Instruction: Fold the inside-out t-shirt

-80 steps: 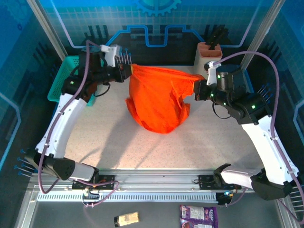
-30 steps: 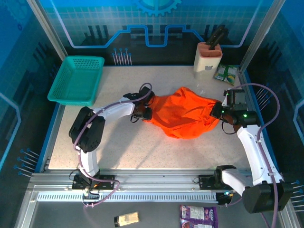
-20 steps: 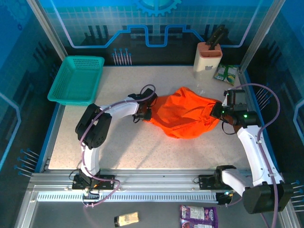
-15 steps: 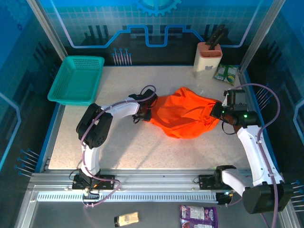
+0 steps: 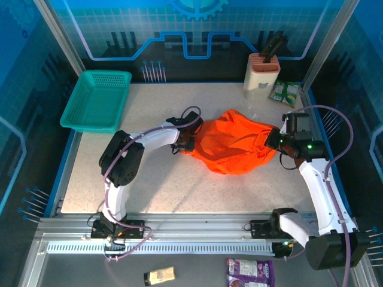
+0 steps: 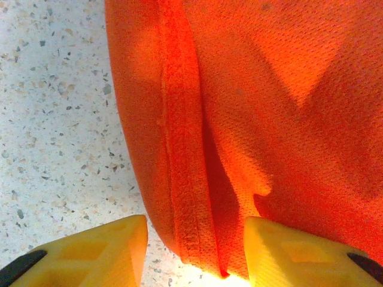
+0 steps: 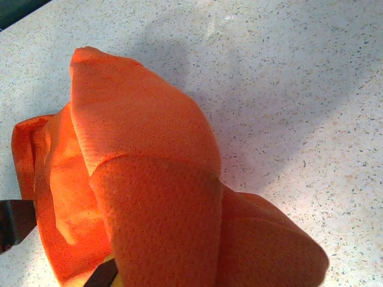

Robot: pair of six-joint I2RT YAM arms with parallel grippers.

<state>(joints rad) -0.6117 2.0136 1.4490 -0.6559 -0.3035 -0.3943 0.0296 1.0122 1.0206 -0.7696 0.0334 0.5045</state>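
T-shirt [image 5: 232, 148]: crumpled heap on surface [image 5: 179, 191], lying between both hands. Right hand [image 5: 272, 142] clamped tight on a bunched edge, anchoring it. Left hand [image 6: 194, 242] half open, straddling seamed hem [image 6: 179, 149], holding nothing; probably lining up a grip for spreading.

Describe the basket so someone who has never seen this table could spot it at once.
Start at the speckled table and go to its far left corner. There sits the basket, a shallow rectangular tray. It is teal plastic mesh, unlike the orange t-shirt bunched mid-table and the beige holder at the far right.
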